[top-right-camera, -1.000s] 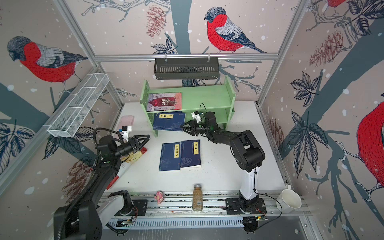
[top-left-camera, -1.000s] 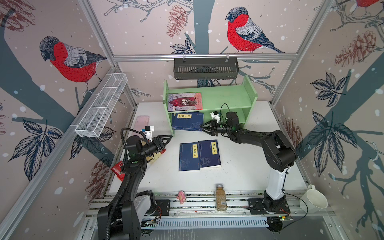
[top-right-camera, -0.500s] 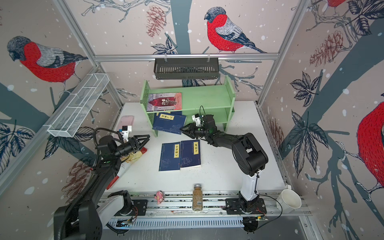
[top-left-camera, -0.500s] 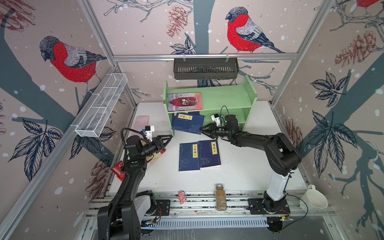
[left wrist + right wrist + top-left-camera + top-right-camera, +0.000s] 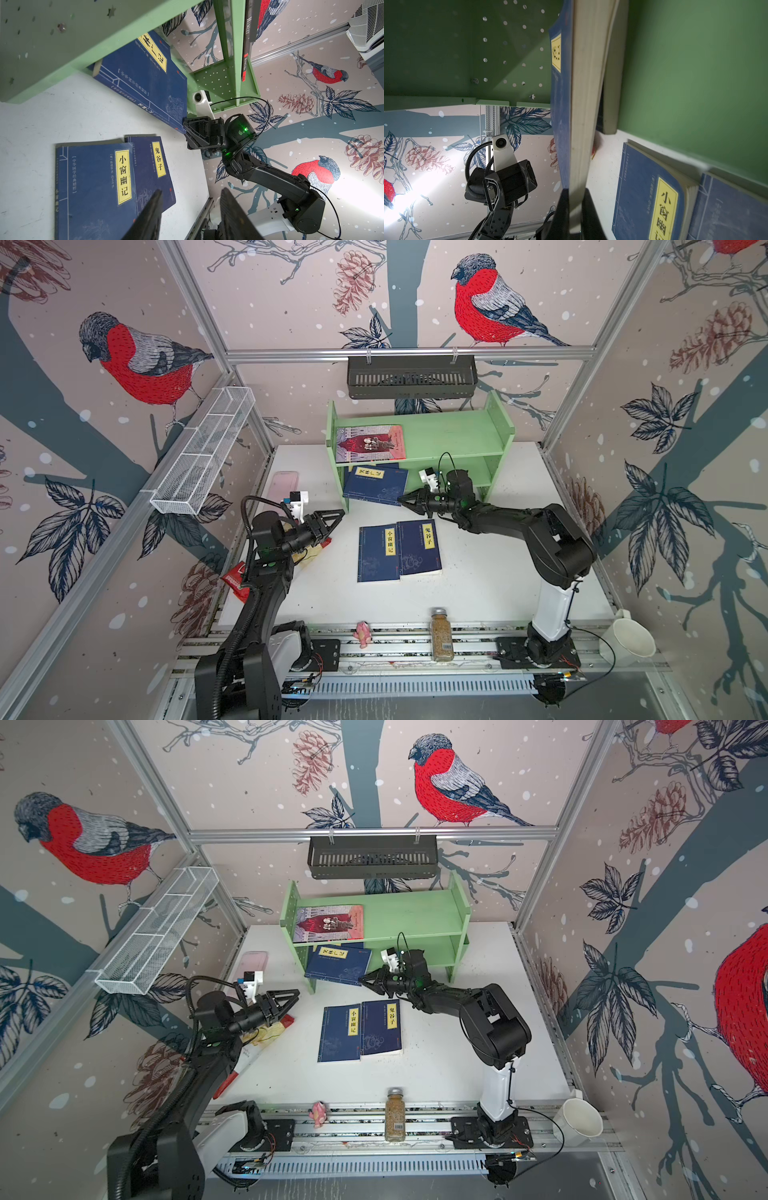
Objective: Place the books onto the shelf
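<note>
Five books are in play, and you have hold of one. The right gripper (image 5: 404, 501) is pressed together on the near right corner of the top navy book (image 5: 376, 486). That book lies skewed at the left end of the lower tier of the shelf (image 5: 451, 435) and juts out past its near edge. In the right wrist view its page edge runs straight between the jaws. The bottom navy book (image 5: 612, 83) lies under it, and the two fan apart toward the gripped corner.

The pink-red book (image 5: 370, 443) lies flat on the top tier, at the left. Two more lie edge to edge on the table (image 5: 490, 585), on the near side of the shelf and apart from it: the left table book (image 5: 377, 553) and the right table book (image 5: 419, 547). The left gripper (image 5: 337, 524) hangs spread and empty at the left of the table, aimed toward that pair.

Judge these paperbacks light, thin and floppy, with smooth covers. Held by one corner, the book will likely droop and swing about the pinch, and its cover may slide on the one beneath. You would probably do better gripping deeper along the spine or at mid-edge, where all the pages are clamped, and pushing it in flat. For the table pair, expect to need an edge lifted or overhanging before the jaws can close on it.
</note>
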Robot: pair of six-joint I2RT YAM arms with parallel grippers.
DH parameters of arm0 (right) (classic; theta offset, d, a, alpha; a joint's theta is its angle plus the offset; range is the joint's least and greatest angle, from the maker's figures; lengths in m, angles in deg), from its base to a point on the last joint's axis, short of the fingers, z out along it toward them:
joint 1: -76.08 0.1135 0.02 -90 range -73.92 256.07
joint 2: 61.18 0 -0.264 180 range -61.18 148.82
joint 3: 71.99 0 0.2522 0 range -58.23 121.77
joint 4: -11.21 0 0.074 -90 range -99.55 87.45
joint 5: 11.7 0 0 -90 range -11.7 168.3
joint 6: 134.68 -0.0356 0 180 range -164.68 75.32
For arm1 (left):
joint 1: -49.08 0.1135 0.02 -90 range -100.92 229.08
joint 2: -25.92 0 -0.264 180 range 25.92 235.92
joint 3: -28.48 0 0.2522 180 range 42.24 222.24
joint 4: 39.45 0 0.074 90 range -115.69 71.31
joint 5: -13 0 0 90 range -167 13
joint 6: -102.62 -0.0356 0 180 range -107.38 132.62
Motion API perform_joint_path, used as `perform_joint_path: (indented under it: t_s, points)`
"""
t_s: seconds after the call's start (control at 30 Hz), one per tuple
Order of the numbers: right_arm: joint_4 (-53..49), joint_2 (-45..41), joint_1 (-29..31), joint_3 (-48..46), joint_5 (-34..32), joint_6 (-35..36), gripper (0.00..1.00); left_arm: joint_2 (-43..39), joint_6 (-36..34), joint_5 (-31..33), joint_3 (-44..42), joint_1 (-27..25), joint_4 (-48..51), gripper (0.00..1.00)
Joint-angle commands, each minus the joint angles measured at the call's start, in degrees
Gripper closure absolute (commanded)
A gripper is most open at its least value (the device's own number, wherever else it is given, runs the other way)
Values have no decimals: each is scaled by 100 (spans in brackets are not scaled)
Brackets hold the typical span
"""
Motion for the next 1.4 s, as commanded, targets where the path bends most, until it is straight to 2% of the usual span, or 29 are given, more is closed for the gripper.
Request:
perform_joint_path:
  t_s: [0.0,0.1,0.2,0.23,0.3,0.5,0.77,1.03,1.17,1.37]
  points:
    - [-36,62,-74,191,98,236,96,-42,47,-115,-22,18,-291,53]
    - [-200,185,-138,394,241,342,95,-38,45,-115,-23,26,-290,53]
    - [-341,313,-167,576,360,446,89,-54,43,-112,-23,35,-289,53]
    - [-379,337,-176,600,360,458,87,-60,43,-104,-27,35,-289,53]
    - [-389,364,-184,607,356,451,73,-75,43,-106,-32,35,-288,53]
    - [-266,107,-192,257,85,380,59,-101,55,-124,-32,43,-288,53]
    - [358,-607,-110,-703,-614,-140,54,-90,208,-142,7,48,-394,53]
    - [1976,-1042,357,-1737,-1634,-1127,54,-2,66,-133,213,53,-288,53]
    - [2926,-831,727,-2023,-2295,-1627,55,63,-185,-105,348,53,-58,53]
    - [4058,-66,972,-1892,-2712,-2262,57,104,-90,-141,398,53,-103,53]
